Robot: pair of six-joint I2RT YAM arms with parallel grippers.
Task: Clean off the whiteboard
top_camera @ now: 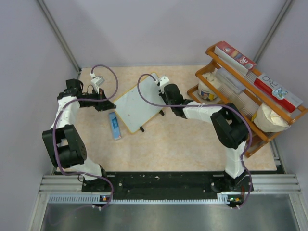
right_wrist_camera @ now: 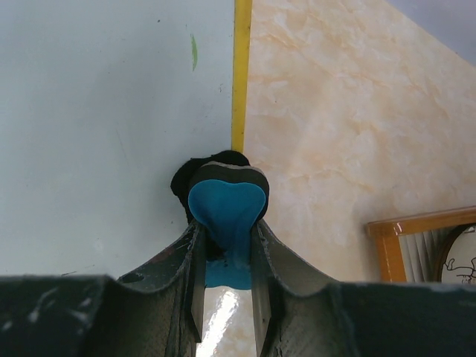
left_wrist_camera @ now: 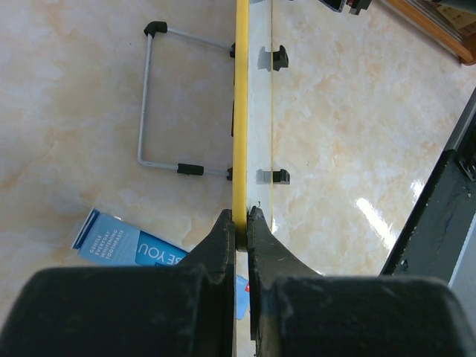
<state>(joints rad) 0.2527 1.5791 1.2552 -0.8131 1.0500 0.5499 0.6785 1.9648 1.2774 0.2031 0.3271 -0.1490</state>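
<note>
Top external view showed the whiteboard at the middle of the frame on the beige marbled table. It was turned diagonally with its white face towards the camera, and two black feet stuck out from its lower-right edge. The left gripper met the board at its left corner, and the right gripper sat at its upper-right corner. A narrow blue box lay just beside the board's lower-left edge. A wooden rack loaded with boxes and a pale bag filled the right side of the frame, well apart from the board.

From the left wrist camera the board appeared almost edge-on, as a vertical line of yellow frame running up the centre. The left gripper's two dark fingers were pressed together on that frame at the lower middle of the picture, clamping it. A bent wire stand lay left of the frame in the upper left. The blue box was partly hidden behind the fingers at lower left.

From the right wrist camera the board's face filled the upper left, with a short green mark near the top. The right gripper was closed on a blue-black eraser, whose blue body was pinched between the fingers. Its black pad was at the board's right edge, against the yellow frame, at the centre of the picture.
</note>
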